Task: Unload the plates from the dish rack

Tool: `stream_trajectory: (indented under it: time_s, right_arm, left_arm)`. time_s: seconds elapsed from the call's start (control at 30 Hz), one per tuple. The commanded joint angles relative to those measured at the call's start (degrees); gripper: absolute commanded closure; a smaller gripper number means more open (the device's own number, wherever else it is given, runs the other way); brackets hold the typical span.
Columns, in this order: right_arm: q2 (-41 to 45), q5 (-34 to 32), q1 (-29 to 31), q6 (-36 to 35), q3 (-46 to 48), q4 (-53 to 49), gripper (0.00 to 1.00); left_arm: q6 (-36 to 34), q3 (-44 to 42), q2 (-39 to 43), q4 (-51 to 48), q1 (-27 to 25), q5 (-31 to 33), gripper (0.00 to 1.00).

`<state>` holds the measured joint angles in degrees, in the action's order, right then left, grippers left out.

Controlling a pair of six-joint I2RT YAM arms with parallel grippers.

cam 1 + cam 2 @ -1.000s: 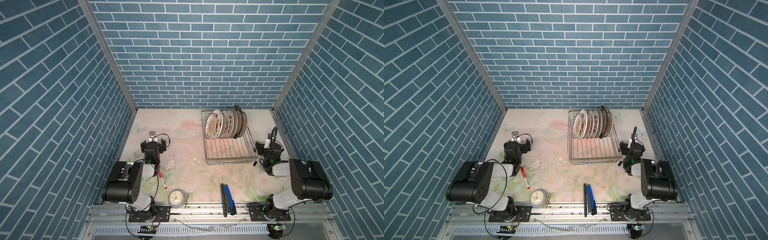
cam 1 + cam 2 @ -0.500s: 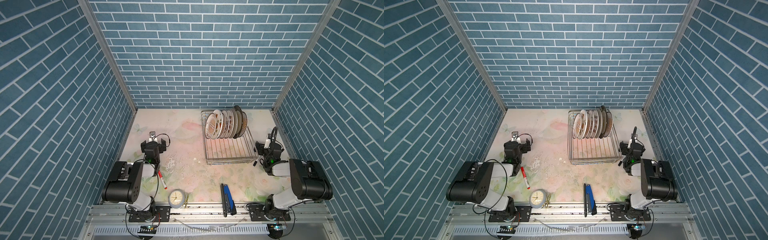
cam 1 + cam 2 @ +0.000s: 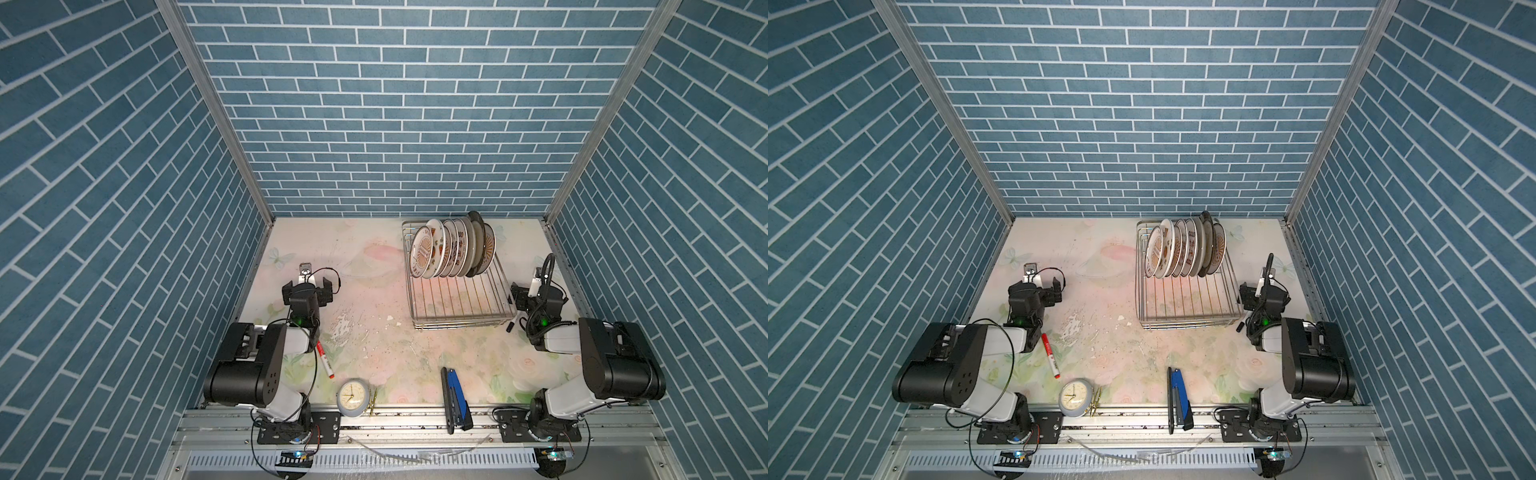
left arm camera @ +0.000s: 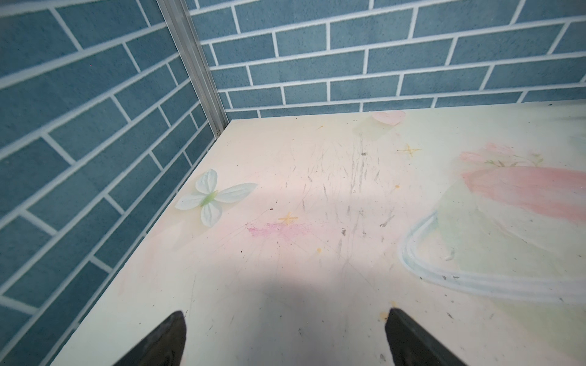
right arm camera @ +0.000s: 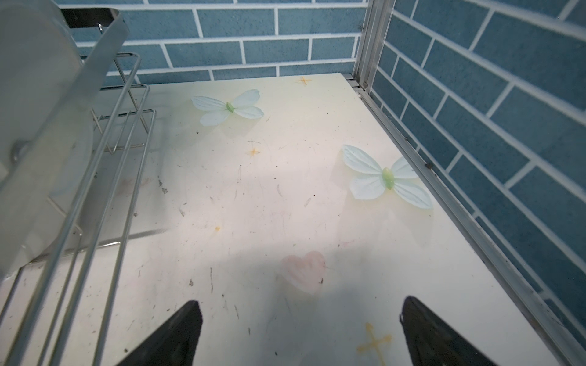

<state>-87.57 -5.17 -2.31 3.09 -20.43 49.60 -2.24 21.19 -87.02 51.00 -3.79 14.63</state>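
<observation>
In both top views the silver wire dish rack [image 3: 461,299] [image 3: 1187,303] stands at the back right of the table. Several plates [image 3: 440,253] [image 3: 1177,251] stand on edge in a row at its far end, most of them white with orange motifs. My left gripper [image 3: 307,286] [image 3: 1036,291] rests open and empty at the left, well away from the rack. Over bare table, its jaws stand wide apart in the left wrist view [image 4: 285,312]. My right gripper [image 3: 536,297] [image 5: 302,300] is open and empty just right of the rack. The rack's side wires [image 5: 126,152] and a blurred pale plate [image 5: 35,95] fill one edge of the right wrist view.
A red marker [image 3: 325,360] lies by the left arm. A small round clock [image 3: 352,397] and a blue stapler [image 3: 456,397] sit at the front edge. A small black object [image 3: 510,326] lies at the rack's front right corner. Blue brick walls close in three sides.
</observation>
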Motion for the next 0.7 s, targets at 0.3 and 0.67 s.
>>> stream_trajectory:
  time_s: [0.3,0.67]
  right_arm:
    - [20.7,-6.7,-0.1,3.7,-0.5,-13.5,0.01]
    - [43.0,4.1,-0.3,29.6,-12.2,-52.9,0.02]
  left_arm:
    - [0.8,2.2,17.5,-17.2,-1.0,-1.4,0.0]
    - [38.5,3.6,43.7,-39.1,-1.1,-12.6,0.0]
